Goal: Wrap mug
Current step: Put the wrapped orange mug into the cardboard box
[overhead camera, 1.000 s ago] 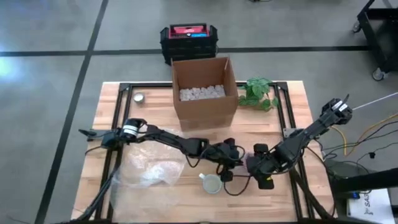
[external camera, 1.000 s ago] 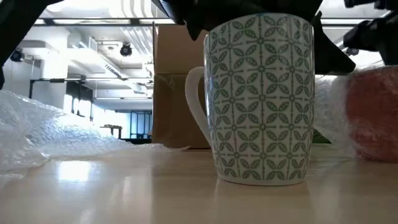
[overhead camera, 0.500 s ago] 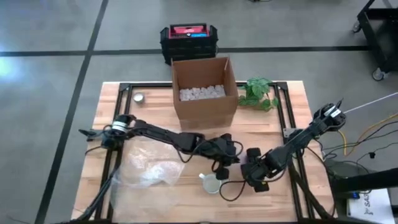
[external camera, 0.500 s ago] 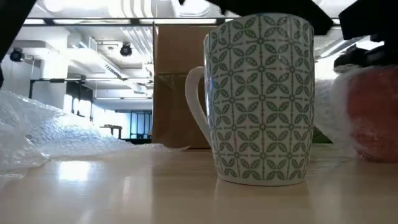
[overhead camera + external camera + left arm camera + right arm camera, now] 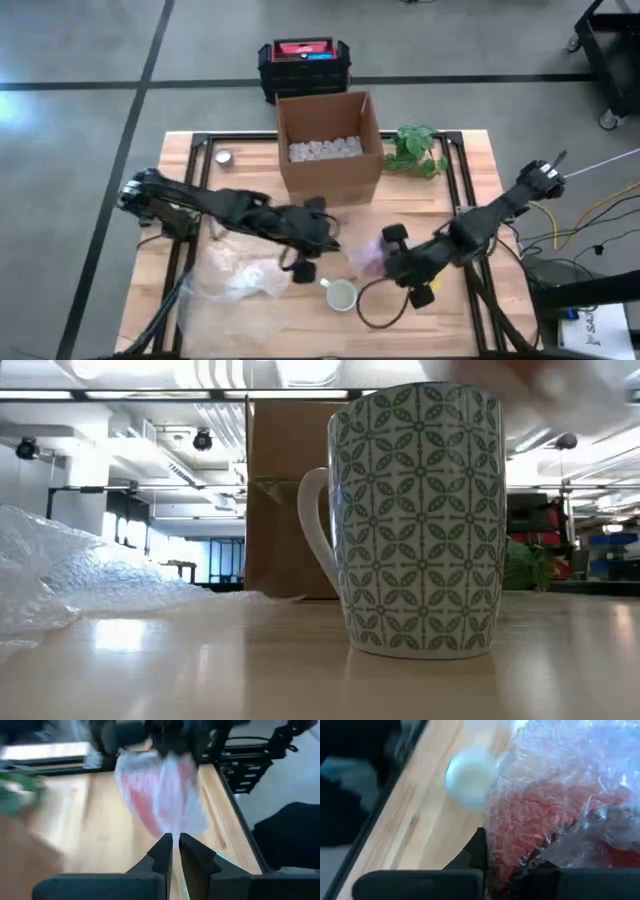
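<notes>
A green-patterned white mug stands upright on its base near the table's front edge, untouched. Just beyond it a red thing wrapped in bubble wrap hangs between my two grippers. The low view no longer shows it on the table. My left gripper is at the bundle's left, shut on nothing, just short of the wrap. At the bundle's right, my right gripper is shut on it. A loose bubble-wrap sheet lies crumpled at the front left. My left gripper is shut and empty, with the wrapped bundle beyond its fingertips, coming level from the table's left. The wrap is clear of the left fingers. My right gripper pinches the wrapped red bundle's side between its two fingers, from the table's right. The bundle is lifted clear of the table.
An open cardboard box holding white packing stands at the back centre, with a plant to its right and a small tin to its left. A black and red case sits on the floor behind. A cable loops beside the mug.
My right gripper has shut on the wrapped bundle and moved toward the table's left and far edge. The bundle, which lay on the table to the mug's right, is lifted clear. My left gripper has drawn back toward the table's left, staying shut.
</notes>
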### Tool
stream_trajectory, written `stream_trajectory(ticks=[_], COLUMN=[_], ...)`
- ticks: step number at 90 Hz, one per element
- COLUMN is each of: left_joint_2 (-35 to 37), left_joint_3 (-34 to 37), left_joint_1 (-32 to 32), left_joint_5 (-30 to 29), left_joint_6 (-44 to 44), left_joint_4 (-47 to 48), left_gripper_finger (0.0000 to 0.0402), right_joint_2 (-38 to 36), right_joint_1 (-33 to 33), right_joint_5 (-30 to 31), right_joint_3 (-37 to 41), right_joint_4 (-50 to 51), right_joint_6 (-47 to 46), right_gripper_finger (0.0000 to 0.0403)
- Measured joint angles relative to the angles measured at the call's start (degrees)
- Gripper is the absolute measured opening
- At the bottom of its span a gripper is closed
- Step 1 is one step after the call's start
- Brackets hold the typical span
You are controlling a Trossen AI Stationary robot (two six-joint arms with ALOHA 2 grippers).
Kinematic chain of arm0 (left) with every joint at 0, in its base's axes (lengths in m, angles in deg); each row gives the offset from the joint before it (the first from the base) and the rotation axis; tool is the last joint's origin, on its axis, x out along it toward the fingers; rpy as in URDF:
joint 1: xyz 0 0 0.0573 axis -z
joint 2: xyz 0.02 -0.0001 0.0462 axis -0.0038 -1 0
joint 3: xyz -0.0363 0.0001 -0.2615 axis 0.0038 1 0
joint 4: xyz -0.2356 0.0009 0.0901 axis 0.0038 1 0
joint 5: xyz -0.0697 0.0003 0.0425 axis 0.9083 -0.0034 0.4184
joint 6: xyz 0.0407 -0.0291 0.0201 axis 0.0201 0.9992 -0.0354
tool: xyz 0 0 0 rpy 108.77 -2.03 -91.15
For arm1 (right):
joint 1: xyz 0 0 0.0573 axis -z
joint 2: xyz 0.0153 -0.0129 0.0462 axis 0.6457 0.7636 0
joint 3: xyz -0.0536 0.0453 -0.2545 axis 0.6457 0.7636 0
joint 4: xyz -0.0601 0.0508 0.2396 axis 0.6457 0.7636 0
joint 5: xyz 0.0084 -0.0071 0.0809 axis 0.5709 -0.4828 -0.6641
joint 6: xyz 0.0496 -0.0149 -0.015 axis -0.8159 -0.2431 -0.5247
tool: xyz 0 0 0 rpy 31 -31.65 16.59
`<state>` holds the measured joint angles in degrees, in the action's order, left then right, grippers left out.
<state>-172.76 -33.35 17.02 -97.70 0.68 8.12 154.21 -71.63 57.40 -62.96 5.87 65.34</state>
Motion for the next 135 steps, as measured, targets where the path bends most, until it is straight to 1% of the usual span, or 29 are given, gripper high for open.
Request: stream_trajectory(ticks=[9,19,26,33,38,43,49,55,63,73,81,90,96,103,110,120,135], left_joint_2=[4.62,8.94,11.57,14.5,17.05,19.8,23.04,26.31,30.54,34.79,36.81,37.8,37.86,37.58,37.28,36.99,37.07], left_joint_3=[0.42,1.01,1.63,2.66,4.37,6.87,10.75,15.17,21.66,30.66,38.07,45.76,50.17,54.42,57.59,60.04,60.62], left_joint_1=[0.68,0.74,0.7,0.7,0.72,0.73,0.65,0.6,0.61,0.61,0.61,0.61,0.61,0.61,0.61,0.61,0.61], left_joint_5=[-3.51,-6.14,-6.78,-8.46,-10.76,-13.18,-15.8,-17.89,-19.09,-19.51,-19.54,-19.54,-19.49,-19.27,-19.13,-19.11,-19.11], left_joint_6=[0.6,1.76,1.85,1.86,1.85,1.99,2.91,3.91,5.08,7.15,9.68,11.65,12.72,13.82,14.58,15.12,15.12], left_joint_4=[3.8,7.74,10.56,11.85,12.29,12.08,11.52,9.49,4.81,-3.25,-10.7,-19.61,-24.82,-30.3,-35.04,-39.68,-41.09], left_gripper_finger=[0.0021,0.0021,0.0021,0.0021,0.0021,0.0021,0.0021,0.0021,0.0021,0.0021,0.0021,0.0021,0.0021,0.0021,0.0021,0.0021,0.0021], right_joint_2=[-0.49,-0.93,-1.01,-0.69,-0.12,0.87,2.7,5.26,9.67,16.73,22.34,27.3,29.35,31.92,34.21,34.92,35.06], right_joint_1=[2.04,6.88,11.75,17.96,23.02,28.84,35.78,41.98,49.12,55.5,58.29,59.56,59.91,60.2,60.1,59.73,59.94], right_joint_5=[5.1,11.58,12.26,11.49,9.67,6.39,1.46,-4.89,-12.3,-18.12,-22.1,-25.62,-25.63,-27.92,-29.39,-31.32,-30.45], right_joint_3=[-5.87,-11.58,-14.81,-17.77,-19.51,-20.93,-22.01,-23.12,-24.67,-26.14,-27.08,-28.47,-28.87,-28.58,-28.17,-28.6,-28.58], right_joint_4=[-0.3,-3.19,-6.42,-8.62,-9.2,-9.67,-10.38,-10.72,-11.22,-10.6,-6.86,-2.58,-1.31,-0.4,0.57,0.37,0.12], right_joint_6=[7.57,14.44,18.42,21.15,22.46,23.08,21.95,20.57,19.35,17.77,16.86,16.96,18.05,18.17,17.64,17.75,17.94], right_gripper_finger=[0.0002,0.0002,0.0001,0.0001,0.0001,0.0001,0.0001,0.0001,0.0001,0.0,0.0,0.0,0.0001,0.0002,0.0002,0.0007,0.0021])
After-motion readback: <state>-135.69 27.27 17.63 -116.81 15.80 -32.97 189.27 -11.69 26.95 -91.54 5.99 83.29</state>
